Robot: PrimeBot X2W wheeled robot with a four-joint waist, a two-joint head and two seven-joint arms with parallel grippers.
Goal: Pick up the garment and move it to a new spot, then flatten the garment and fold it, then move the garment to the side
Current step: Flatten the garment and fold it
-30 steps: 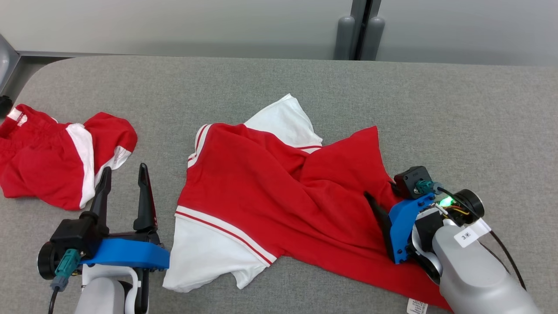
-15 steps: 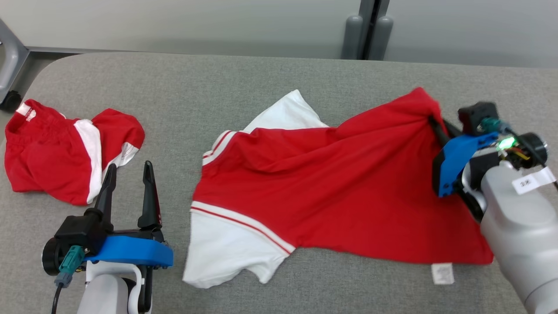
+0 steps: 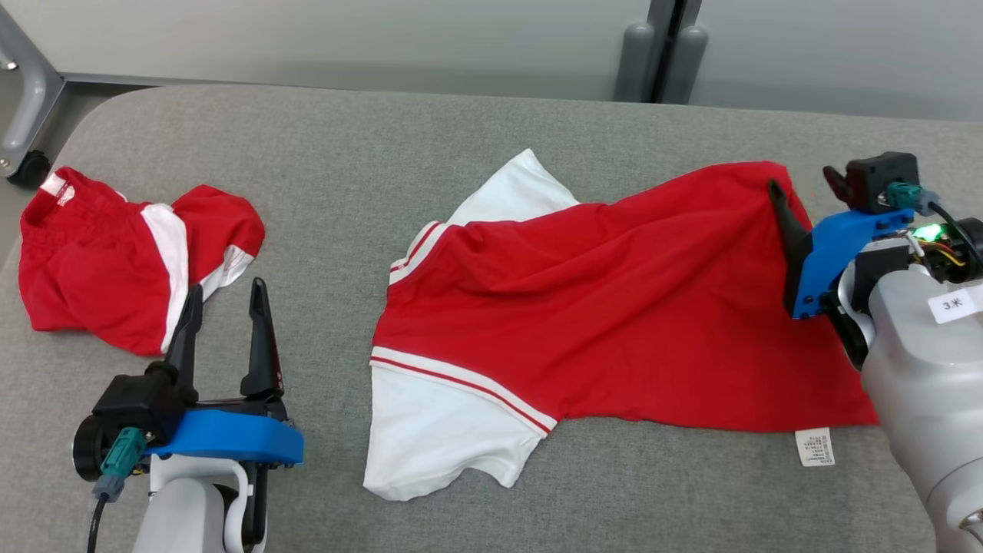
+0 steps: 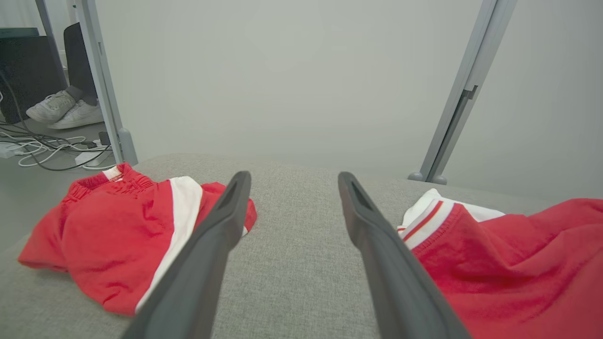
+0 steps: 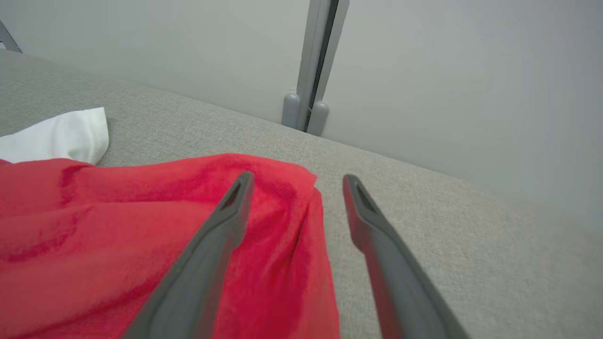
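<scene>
Red T-shirt (image 3: 614,307) lies mostly flat on the grey desk (image 3: 461,130), centre to right. Long axis runs left-right: white sleeves (image 3: 438,438) at the left end, hem at the right, care label (image 3: 815,447) off the near-right corner. At the far-right hem corner sits the right tool (image 3: 802,180), jaws wide, gripping nothing: one finger over fabric, the other over bare desk. Its forearm comes in from near right. Near left, the left tool (image 3: 226,289) is wide and empty, fingers pointing far, between shirt and red shorts (image 3: 100,269).

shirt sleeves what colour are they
White sleeves, red-striped where they join the red shirt; head view shows it best.
</scene>
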